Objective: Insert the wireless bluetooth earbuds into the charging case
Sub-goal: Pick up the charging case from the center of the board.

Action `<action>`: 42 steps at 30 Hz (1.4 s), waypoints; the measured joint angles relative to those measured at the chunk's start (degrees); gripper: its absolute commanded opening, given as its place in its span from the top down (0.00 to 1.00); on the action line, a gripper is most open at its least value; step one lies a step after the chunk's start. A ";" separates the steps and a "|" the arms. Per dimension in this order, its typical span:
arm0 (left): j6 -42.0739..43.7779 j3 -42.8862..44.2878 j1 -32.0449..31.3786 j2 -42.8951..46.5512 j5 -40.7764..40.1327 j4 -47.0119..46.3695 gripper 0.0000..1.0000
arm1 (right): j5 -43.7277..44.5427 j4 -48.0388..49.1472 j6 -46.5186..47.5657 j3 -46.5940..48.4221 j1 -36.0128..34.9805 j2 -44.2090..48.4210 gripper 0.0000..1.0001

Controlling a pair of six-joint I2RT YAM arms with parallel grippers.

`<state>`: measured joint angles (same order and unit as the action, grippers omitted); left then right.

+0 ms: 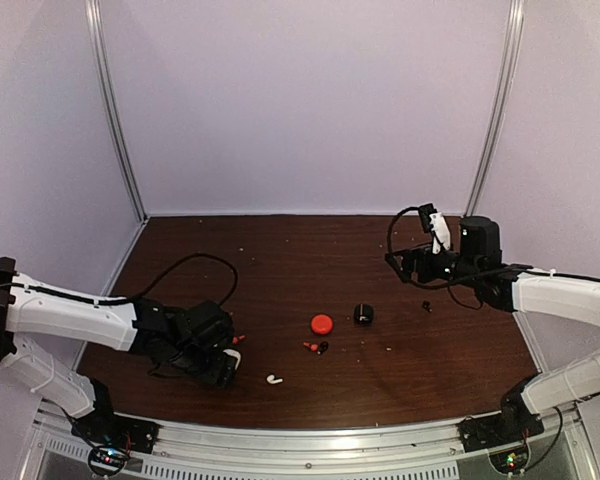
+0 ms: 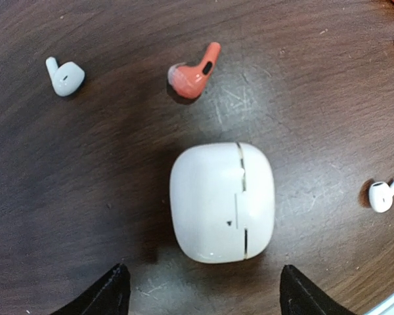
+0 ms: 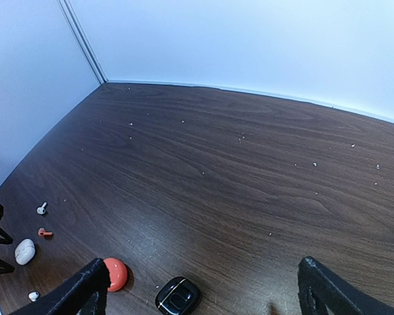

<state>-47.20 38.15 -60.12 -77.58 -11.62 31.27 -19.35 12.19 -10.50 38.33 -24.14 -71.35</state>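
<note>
left wrist view: left claw (image 2: 203, 292) spread wide, tips flanking the shut white charging case (image 2: 222, 202), not touching. a white earbud (image 2: 383, 195) lies near the case, a red earbud (image 2: 194, 75) beyond it. best centre, then squeeze evenly so the case cannot skid. right claw (image 3: 201, 269) gapes too.

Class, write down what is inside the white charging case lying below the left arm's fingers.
The white charging case lies shut on the table, only its lid seam showing, so its inside is hidden. Two white earbuds and a red earbud lie outside it.
</note>
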 measured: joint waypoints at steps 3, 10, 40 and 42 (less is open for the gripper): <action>0.39 1.20 -0.28 -2.36 -0.33 -0.33 0.23 | 0.17 0.02 0.00 0.00 0.00 0.00 0.00; 1.49 3.98 -0.33 -7.56 -2.08 -1.73 0.29 | 1.38 0.20 -0.02 0.00 -0.02 0.00 0.00; 3.19 3.43 1.29 -3.45 -2.08 -4.33 0.67 | 1.53 11.52 0.28 -7.06 -0.57 4.68 0.00; 5.51 3.76 1.31 -2.29 -0.79 -4.26 0.68 | -0.70 12.55 1.44 -7.74 -1.07 5.68 0.00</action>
<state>-41.69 41.91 -58.81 -79.88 -12.40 27.00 -20.05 24.73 -9.06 30.59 -25.21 -65.67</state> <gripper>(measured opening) 0.481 0.997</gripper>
